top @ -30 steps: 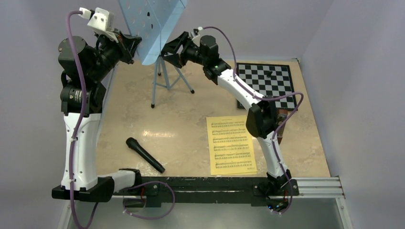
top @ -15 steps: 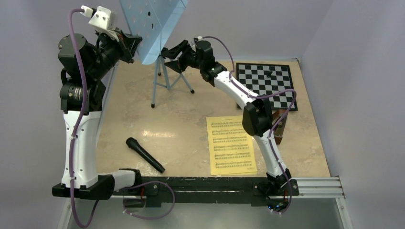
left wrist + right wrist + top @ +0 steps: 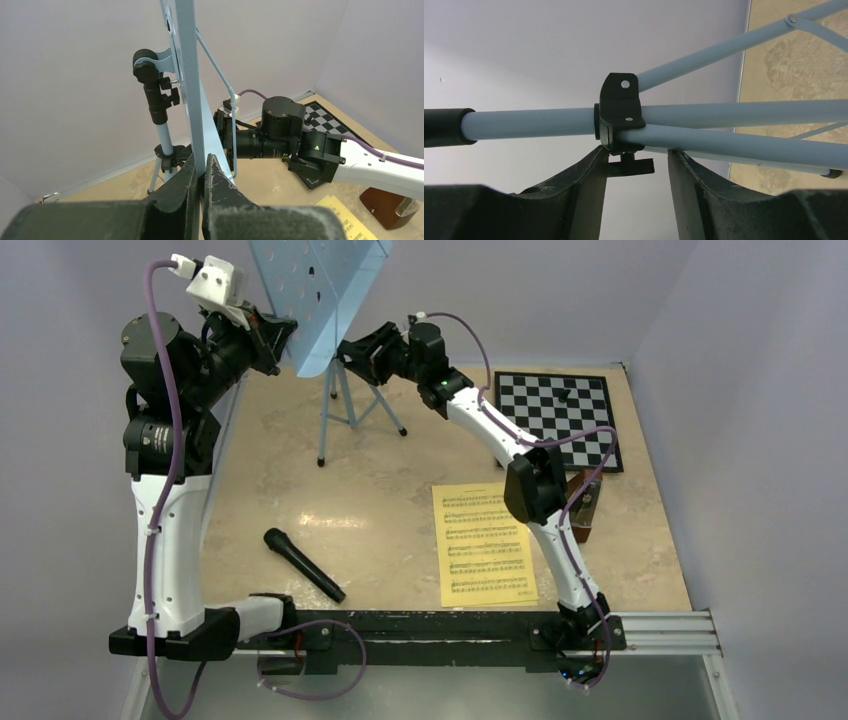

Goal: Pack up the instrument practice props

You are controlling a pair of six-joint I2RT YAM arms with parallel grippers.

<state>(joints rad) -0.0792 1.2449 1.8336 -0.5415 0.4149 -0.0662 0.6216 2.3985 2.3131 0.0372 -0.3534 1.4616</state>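
1. At the left edge of the music stand, the left gripper is closed tight. Its two fingers pinch the thin side edge of the stand's tray with no gap showing.
2. On the other side of the stand, just under the tray, the right gripper reaches in level at the pole. Its jaws stand partly open.
3. Between those jaws sits a small black knob that hangs off the black collar where the tripod struts meet the pole. One finger looks to be touching the knob's end, though the wrist view is too close to be sure. The other finger stands apart from the knob, so nothing is gripped.
4. The stand is light blue. It rests upright on three spread legs on the table, with black joints. Its perforated tray is raised high and seen edge-on from the left wrist.
5. Near and to the right of the stand, the yellow sheet music lies flat on the table, printed side up.
6. Just right of the sheet music is the brown metronome, partly hidden behind the right arm.
7. Right of the stand, at the far side of the table, lies the chessboard.
8. Near and to the left of the stand lies a black microphone, slantwise.
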